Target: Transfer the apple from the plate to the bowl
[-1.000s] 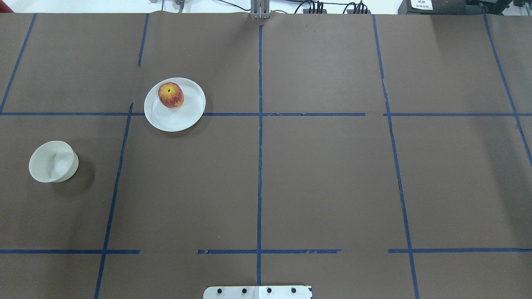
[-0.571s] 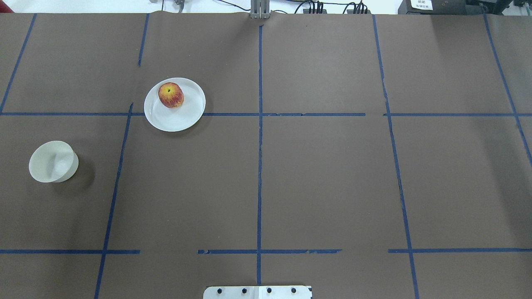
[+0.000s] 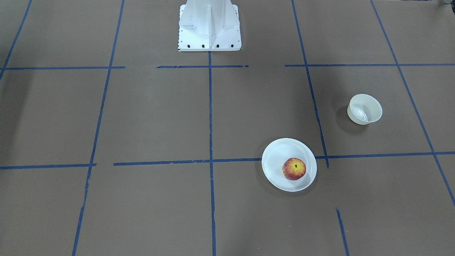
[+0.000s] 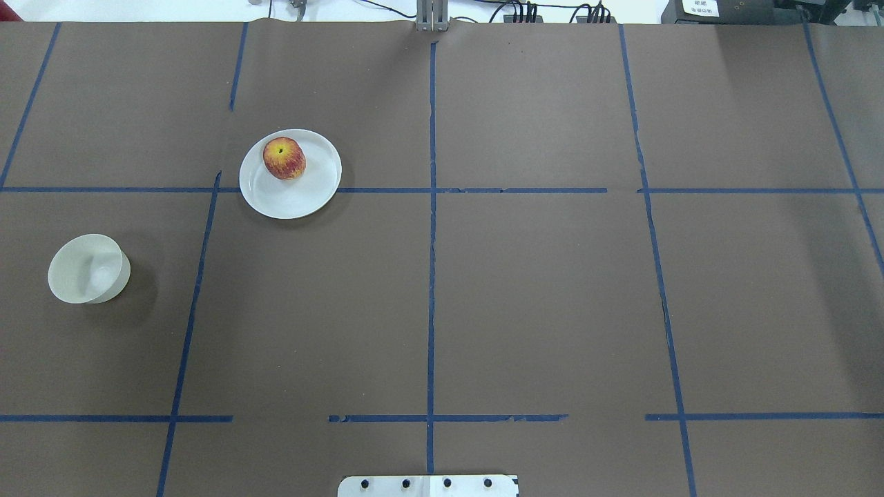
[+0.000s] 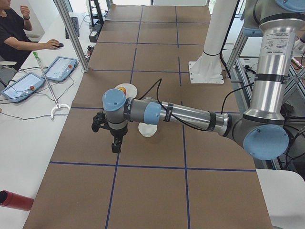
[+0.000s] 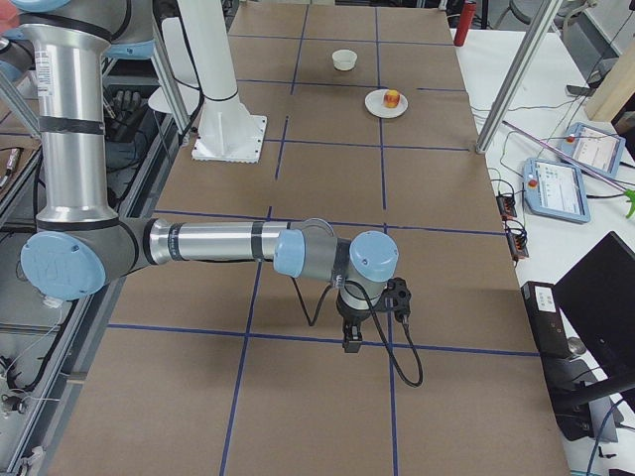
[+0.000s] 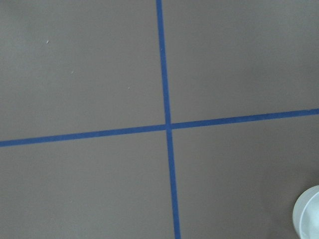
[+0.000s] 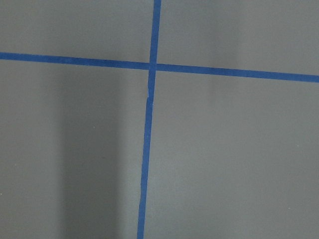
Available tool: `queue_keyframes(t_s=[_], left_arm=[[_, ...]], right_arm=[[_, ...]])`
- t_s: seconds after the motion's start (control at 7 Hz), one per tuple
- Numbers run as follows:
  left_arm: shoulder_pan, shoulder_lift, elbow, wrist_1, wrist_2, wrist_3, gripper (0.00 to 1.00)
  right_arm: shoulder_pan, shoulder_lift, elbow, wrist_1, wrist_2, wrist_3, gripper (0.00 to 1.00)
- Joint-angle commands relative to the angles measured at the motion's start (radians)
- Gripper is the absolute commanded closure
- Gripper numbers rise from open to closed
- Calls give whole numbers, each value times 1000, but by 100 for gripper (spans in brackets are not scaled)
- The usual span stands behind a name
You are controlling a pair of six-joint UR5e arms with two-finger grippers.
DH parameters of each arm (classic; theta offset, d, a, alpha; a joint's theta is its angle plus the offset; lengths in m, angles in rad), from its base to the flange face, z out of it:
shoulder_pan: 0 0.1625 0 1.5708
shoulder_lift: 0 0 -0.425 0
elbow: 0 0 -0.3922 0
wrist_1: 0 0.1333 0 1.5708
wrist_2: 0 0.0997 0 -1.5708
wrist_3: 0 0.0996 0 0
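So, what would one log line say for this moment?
apple: on plate | bowl: empty, apart from plate | left gripper: jaws cannot tell | right gripper: jaws cannot tell | move: not begun

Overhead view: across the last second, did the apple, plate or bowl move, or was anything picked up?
Nothing visibly changed. The apple lies on the far part of the plate as before, the bowl stands empty in the same spot, and nothing was taken hold of or let go.
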Motion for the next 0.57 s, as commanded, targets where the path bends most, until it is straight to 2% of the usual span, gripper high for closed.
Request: queue_keyframes(t_s=[0.0, 0.14, 0.43], left_arm=[[181, -119, -67, 0, 54, -257, 0], [231, -166, -94, 2, 93, -362, 0], [341, -230, -90, 0, 105, -420, 0]], right_arm=[[0, 0, 0, 0, 0, 0, 0], [0, 0, 0, 0, 0, 0, 0], [0, 0, 0, 0, 0, 0, 0]])
